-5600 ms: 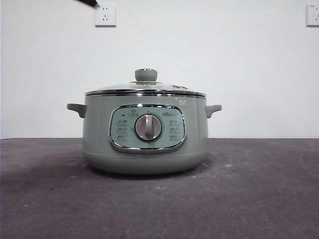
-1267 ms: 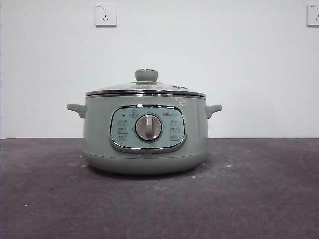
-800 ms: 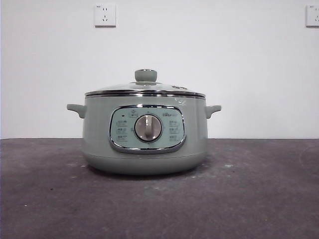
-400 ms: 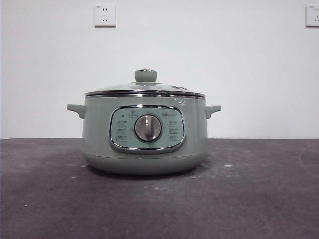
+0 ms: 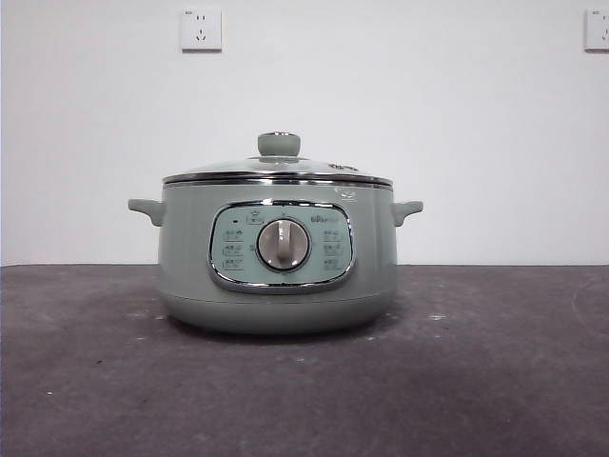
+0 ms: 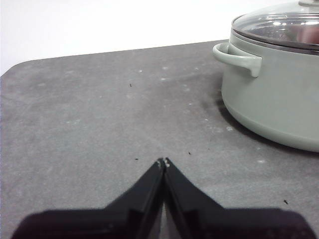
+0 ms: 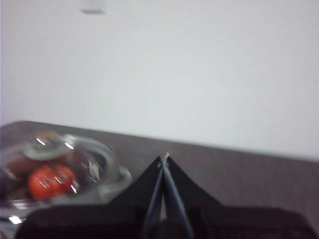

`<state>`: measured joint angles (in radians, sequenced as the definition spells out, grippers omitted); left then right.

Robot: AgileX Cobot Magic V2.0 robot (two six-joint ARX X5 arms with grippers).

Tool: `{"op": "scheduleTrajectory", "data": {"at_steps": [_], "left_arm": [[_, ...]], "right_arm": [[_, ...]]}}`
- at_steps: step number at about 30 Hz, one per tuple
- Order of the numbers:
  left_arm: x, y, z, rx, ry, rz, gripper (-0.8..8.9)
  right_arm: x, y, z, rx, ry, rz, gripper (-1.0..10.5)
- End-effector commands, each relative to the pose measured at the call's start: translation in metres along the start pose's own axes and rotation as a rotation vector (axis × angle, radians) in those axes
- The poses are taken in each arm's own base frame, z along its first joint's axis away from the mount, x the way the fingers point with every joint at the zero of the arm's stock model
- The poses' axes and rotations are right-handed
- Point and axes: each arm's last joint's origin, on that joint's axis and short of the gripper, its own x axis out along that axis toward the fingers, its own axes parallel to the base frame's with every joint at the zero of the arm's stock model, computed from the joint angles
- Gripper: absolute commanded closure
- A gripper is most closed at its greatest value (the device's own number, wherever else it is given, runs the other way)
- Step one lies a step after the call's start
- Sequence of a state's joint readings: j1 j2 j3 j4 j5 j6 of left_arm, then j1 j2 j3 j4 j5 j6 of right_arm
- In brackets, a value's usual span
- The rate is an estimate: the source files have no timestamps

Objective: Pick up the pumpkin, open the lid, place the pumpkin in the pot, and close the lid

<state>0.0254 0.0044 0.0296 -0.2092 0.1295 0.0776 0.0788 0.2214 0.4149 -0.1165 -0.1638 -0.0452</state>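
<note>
The pale sage-green pot (image 5: 276,257) stands in the middle of the dark table with its glass lid (image 5: 276,169) on it, knob (image 5: 279,144) on top. The orange-red pumpkin (image 7: 51,181) lies inside the pot and shows through the lid (image 7: 60,159) in the right wrist view. My left gripper (image 6: 163,162) is shut and empty, low over the table, apart from the pot's side handle (image 6: 238,54). My right gripper (image 7: 164,158) is shut and empty, raised beside the pot. Neither gripper shows in the front view.
The dark grey table (image 5: 495,362) spreads around the pot. A white wall stands behind, with a socket (image 5: 201,29) above the pot and another (image 5: 597,29) at the far right.
A black arm tip at the top left of the front view has gone out of view. The pot and lid have stayed in place.
</note>
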Motion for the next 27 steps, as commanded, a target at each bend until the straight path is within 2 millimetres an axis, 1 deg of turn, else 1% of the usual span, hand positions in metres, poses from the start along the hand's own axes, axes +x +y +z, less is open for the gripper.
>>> {"op": "scheduleTrajectory", "data": {"at_steps": [1,3,7,9,14,21,27], "left_arm": [[0.001,0.0,-0.004,-0.006,0.017,-0.002,8.17],[0.001,0.0,-0.004,-0.006,0.017,-0.002,8.17],[0.001,0.0,-0.004,-0.006,0.017,-0.002,8.17],[0.001,0.0,-0.004,-0.006,0.017,-0.002,8.17],[0.001,0.0,-0.004,-0.006,0.017,-0.002,8.17],[0.001,0.0,-0.004,-0.006,0.017,-0.002,8.17],[0.001,0.0,-0.004,-0.006,0.017,-0.002,8.17]], "right_arm": [[0.001,0.001,-0.038,0.067,0.029,-0.018,9.5],[0.001,0.002,-0.057,0.083,0.058,-0.019,9.5],[0.001,0.003,-0.086,0.099,0.106,-0.018,9.5],[0.001,0.004,-0.097,0.116,0.121,-0.019,9.5],[0.0,0.005,-0.117,0.133,0.153,-0.019,9.5],[-0.001,0.005,-0.125,0.14,0.237,-0.042,9.5],[-0.002,0.005,-0.126,0.143,0.243,-0.042,9.5]]}}
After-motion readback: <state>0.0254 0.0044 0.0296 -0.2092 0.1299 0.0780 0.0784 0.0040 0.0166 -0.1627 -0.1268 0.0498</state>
